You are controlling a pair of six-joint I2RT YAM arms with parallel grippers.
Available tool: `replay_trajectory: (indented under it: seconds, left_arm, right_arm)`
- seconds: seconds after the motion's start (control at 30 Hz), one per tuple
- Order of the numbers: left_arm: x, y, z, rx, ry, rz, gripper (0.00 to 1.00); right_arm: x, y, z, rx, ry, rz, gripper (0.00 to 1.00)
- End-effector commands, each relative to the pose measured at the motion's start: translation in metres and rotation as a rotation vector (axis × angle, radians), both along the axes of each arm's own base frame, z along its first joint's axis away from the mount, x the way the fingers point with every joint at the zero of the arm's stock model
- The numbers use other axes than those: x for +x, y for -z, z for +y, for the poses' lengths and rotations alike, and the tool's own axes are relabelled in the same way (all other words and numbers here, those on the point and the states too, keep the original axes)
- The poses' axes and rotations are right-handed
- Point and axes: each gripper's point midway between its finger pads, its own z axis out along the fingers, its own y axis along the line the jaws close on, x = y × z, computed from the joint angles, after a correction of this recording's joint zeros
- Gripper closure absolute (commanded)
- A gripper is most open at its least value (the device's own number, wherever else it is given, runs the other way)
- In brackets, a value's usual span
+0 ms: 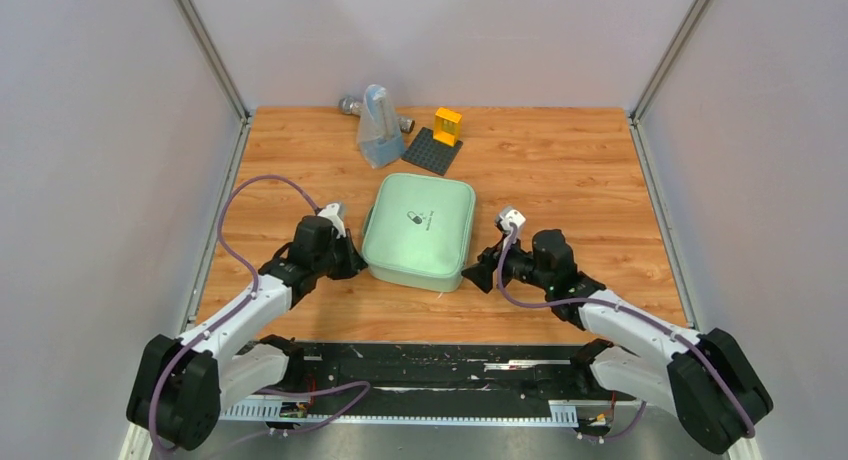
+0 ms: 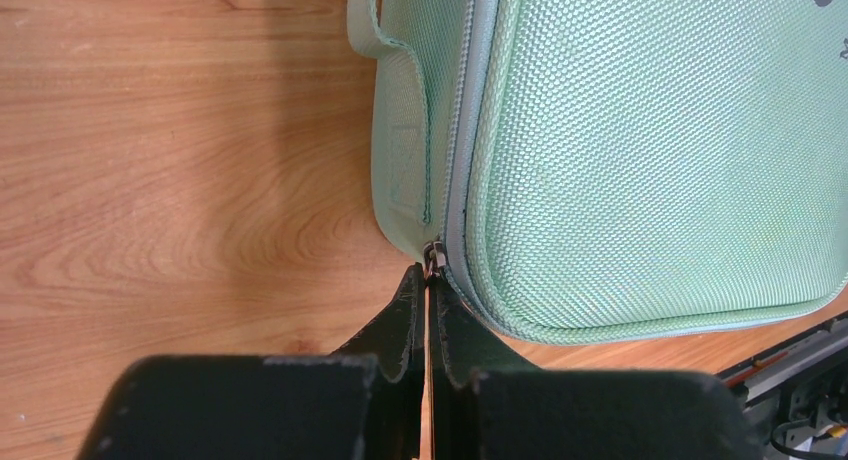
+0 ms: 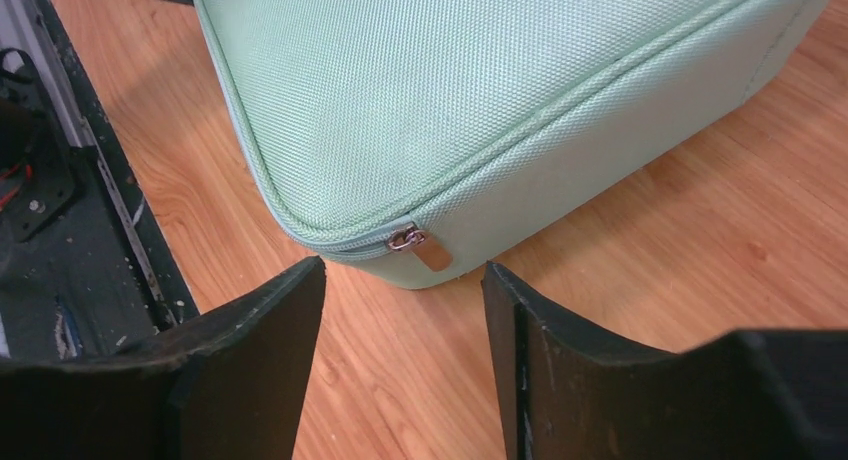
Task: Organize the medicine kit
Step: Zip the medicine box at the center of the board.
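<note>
The left gripper (image 2: 427,277) is clamped shut, its tips against a zip slider (image 2: 435,255) at a corner of the medicine kit (image 2: 650,150) just ahead. The right gripper (image 3: 402,270) stands open and empty, with another zip pull (image 3: 420,246) just ahead of it.

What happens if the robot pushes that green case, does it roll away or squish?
The medicine kit lies flat and wide on the table, so it would probably slide, not roll or tip. Its woven shell holds a neat boxy shape, so likely firm with a little give. Pulled by its zipper pull, it may swivel.
</note>
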Motion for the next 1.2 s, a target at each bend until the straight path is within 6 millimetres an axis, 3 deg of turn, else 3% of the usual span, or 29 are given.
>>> replay_trajectory:
  seconds: [0.0,0.27,0.4,0.63,1.17]
  left_arm:
    - [0.018,-0.012,-0.002,0.002,0.022,-0.050,1.00]
    - [0.047,-0.021,0.018,0.034,0.029,-0.049,1.00]
    - [0.059,-0.024,0.018,0.037,0.061,-0.046,1.00]
    - [0.064,-0.021,0.014,0.030,0.091,-0.033,1.00]
    - [0.064,-0.026,0.009,0.009,0.135,-0.051,1.00]
  right_arm:
    - [0.013,-0.015,0.017,0.015,-0.097,-0.128,0.42]
    - [0.010,-0.013,0.021,0.122,-0.280,-0.064,0.46]
    - [0.008,-0.013,0.024,0.169,-0.378,-0.032,0.47]
    - [0.016,-0.008,0.039,0.210,-0.472,0.052,0.52]
    - [0.021,0.011,0.046,0.164,-0.578,0.048,0.58]
